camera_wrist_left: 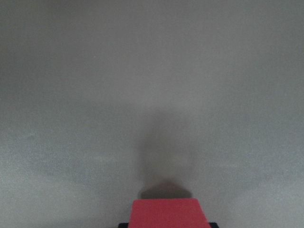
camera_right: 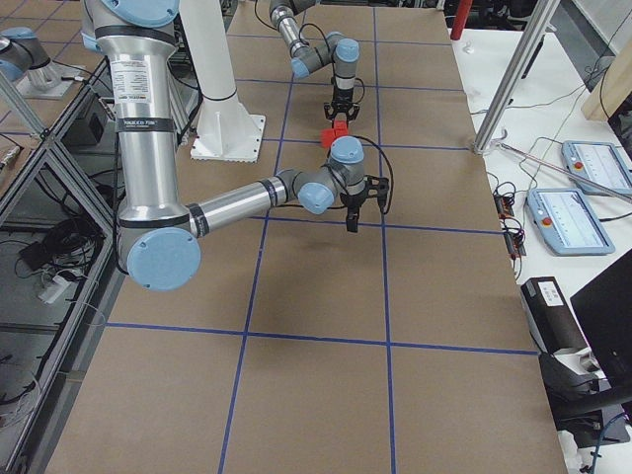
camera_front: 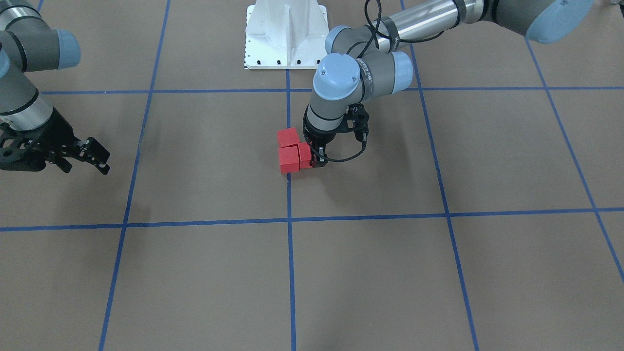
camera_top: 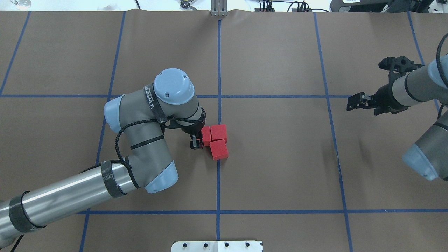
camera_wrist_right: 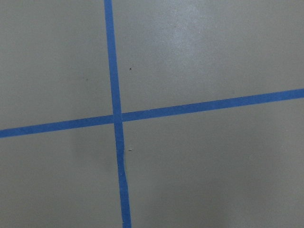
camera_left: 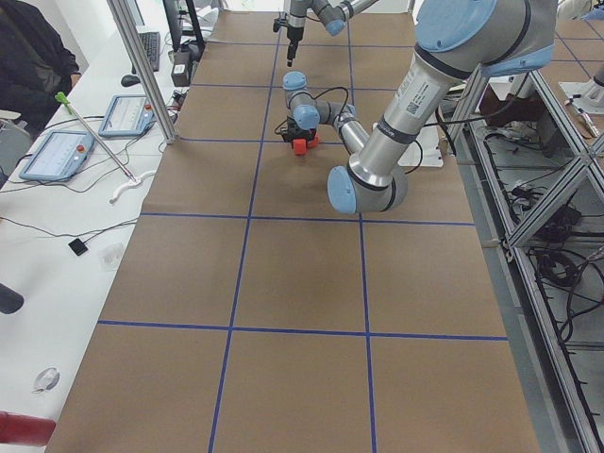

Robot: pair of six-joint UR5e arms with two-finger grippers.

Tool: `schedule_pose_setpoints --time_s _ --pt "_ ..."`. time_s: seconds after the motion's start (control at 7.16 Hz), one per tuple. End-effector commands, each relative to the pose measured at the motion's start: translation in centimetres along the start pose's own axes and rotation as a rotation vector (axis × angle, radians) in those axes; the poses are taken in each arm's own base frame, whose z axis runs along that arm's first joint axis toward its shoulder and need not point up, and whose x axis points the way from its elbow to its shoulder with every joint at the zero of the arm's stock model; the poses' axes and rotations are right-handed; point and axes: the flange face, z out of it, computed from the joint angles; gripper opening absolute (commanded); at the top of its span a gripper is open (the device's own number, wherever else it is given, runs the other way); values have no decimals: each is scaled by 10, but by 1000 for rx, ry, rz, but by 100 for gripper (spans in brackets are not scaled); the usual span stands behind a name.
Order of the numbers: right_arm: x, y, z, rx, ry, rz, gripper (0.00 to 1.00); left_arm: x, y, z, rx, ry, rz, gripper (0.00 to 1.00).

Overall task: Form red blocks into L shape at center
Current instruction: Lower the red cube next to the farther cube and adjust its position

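Three red blocks sit together at the center, by the blue tape line. Two of them lie side by side on the line. The third touches the far one on its left, so the group makes an L. In the front view they are the back block, the front block and the held block. My left gripper is down at the table, shut on that third block, which shows at the bottom of the left wrist view. My right gripper is open and empty, far off to the right.
The white robot base stands at the near table edge. The left arm's elbow hangs over the table left of the blocks. Tablets and a person are beyond the far edge.
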Motion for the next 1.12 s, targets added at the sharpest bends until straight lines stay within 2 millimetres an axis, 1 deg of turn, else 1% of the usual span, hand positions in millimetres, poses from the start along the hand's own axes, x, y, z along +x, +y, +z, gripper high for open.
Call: schedule_pose_setpoints --time_s 0.0,0.28,0.42,0.56,0.7,0.84,0.98 --pt "-1 0 -1 -1 -1 0 99 1 -1 0 2 0 -2 0" --pt "0 0 0 0 -1 0 99 1 -1 1 3 -1 -2 0" --pt "0 1 -1 -1 -1 0 99 1 -1 1 2 -1 0 2" --pt "0 1 -1 1 -2 0 99 1 0 1 2 0 -3 95" --pt "0 0 -2 2 -4 0 99 2 1 -1 -1 2 -3 100" --pt "0 0 -2 2 -2 0 99 6 1 -5 -4 9 -6 100" --pt "0 1 -1 1 -2 0 99 17 -1 -20 -18 22 -12 100"
